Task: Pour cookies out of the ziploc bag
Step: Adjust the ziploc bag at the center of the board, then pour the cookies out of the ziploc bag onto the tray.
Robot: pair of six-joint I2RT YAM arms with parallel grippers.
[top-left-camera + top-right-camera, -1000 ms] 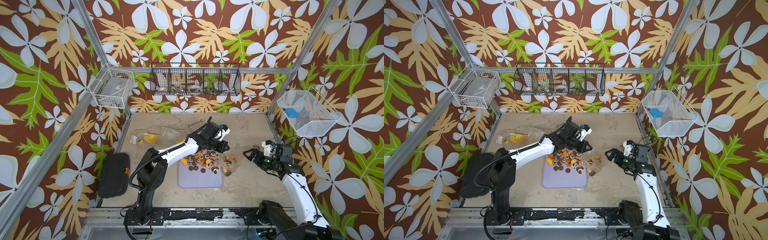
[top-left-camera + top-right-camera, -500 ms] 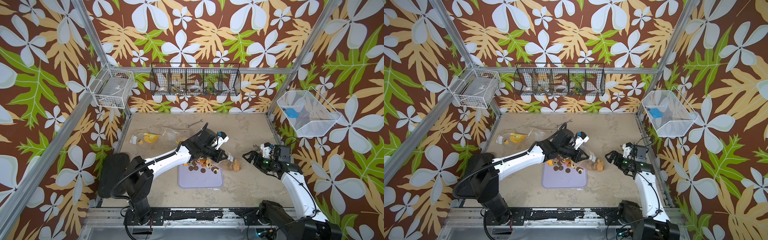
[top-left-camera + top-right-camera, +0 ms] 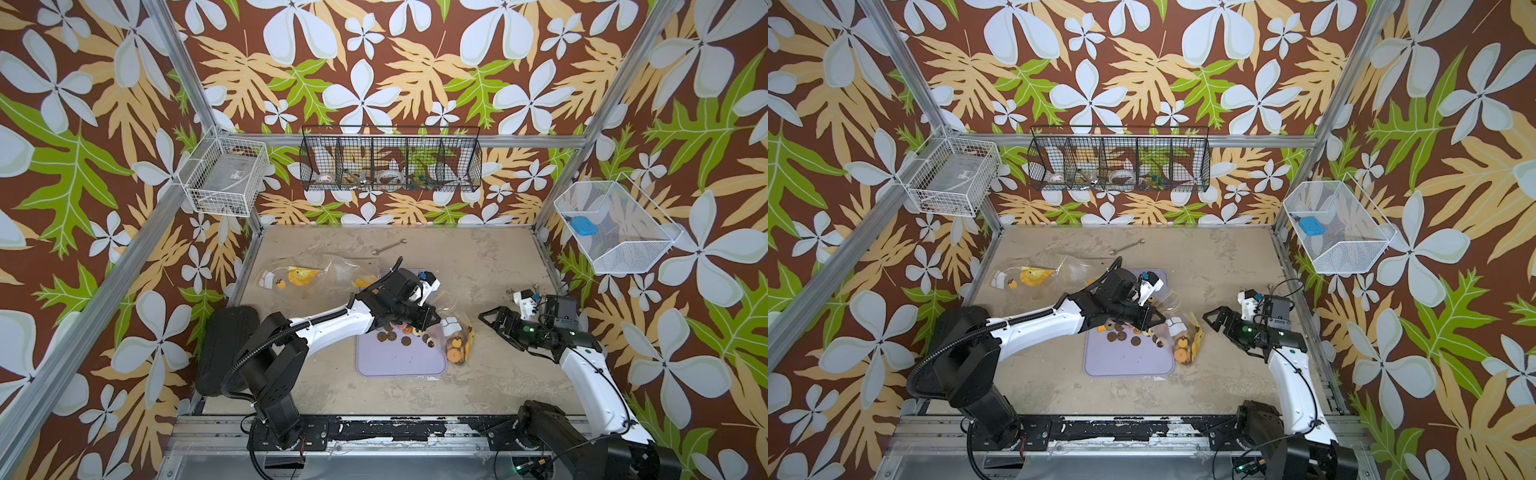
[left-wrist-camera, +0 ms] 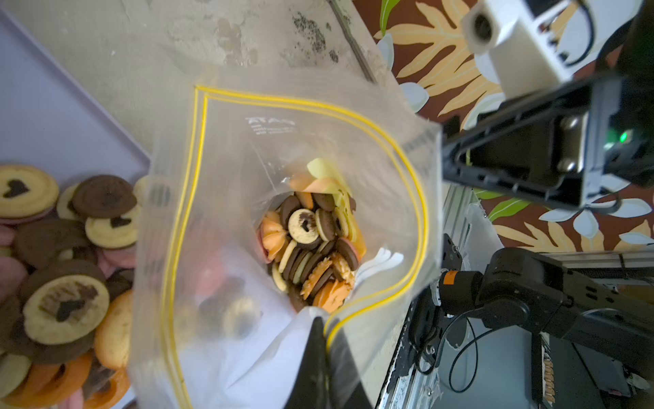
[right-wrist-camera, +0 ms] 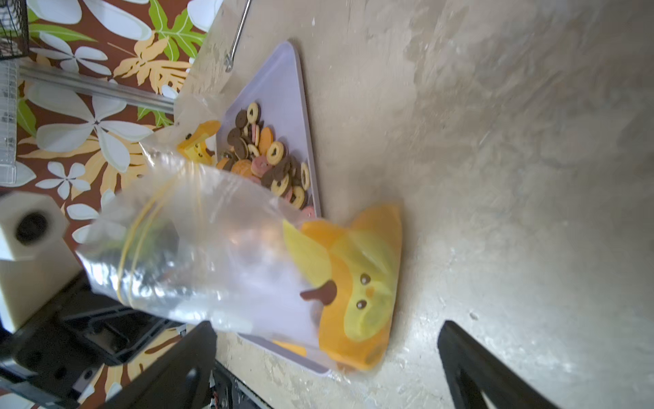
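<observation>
Left gripper is pressed together, pinching the rim of the ziploc bag at the yellow zip line. Right gripper is spread wide, just beside the bag, apart from it and holding nothing. Cookies are split: a loose pile lies on the lavender tray, and a packed clump of cookies sits in the bag's bottom, mouth facing the left wrist camera. The bag bottom, with its orange duck print, lies at the tray's edge, partly over bare surface. Risks, as judged: with the bottom off the tray, a tip from here could drop cookies onto the surface; a one-point pinch on thin film may slip or let the mouth fold shut; the clump may jam in a corner. Other containers: a second printed bag lies flat behind the tray, contents unclear; the black wire basket holds small items; one white basket holds a blue object.
</observation>
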